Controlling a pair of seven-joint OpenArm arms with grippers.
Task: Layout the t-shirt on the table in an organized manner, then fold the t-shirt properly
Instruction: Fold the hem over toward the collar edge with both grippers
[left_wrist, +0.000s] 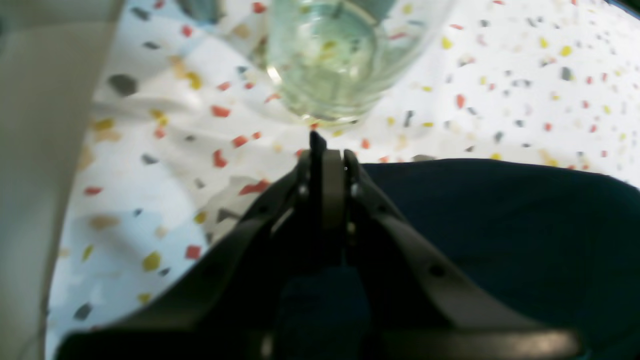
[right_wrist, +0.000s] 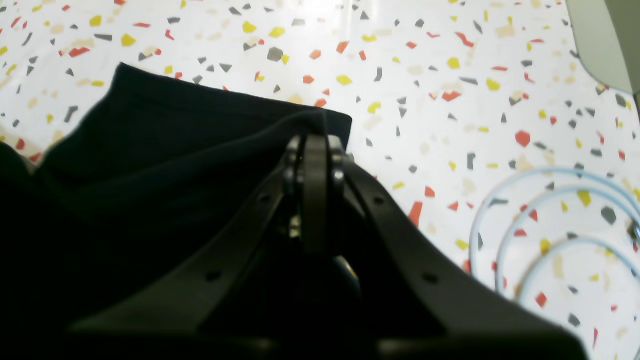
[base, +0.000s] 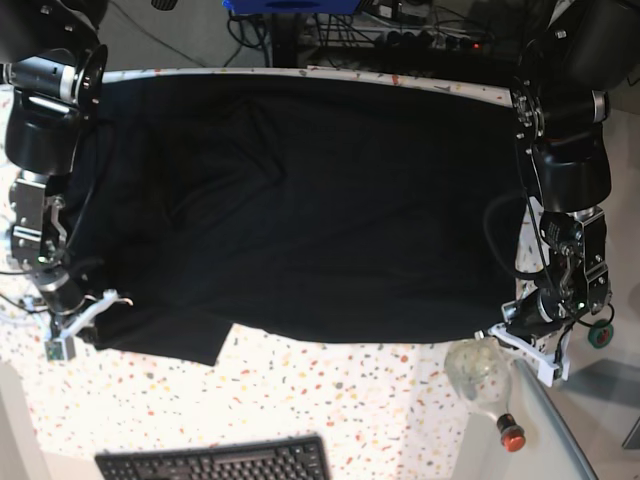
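Base view shows our shirt (base: 300, 210) spread on the desk (base: 400, 400), both claws, left (left_wrist: 320, 145) and right (right_wrist: 315, 140), clenched on its corners. A bottle (base: 480, 375) sits just beside the left corner; pulling cloth could topple it.

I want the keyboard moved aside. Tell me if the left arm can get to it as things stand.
Probably not right away. The left gripper is shut on the t-shirt edge, and a clear bottle lies between it and the keyboard.

Clear bottle (base: 480, 378) w/ red cap, black keyboard (base: 215, 461) nearby.
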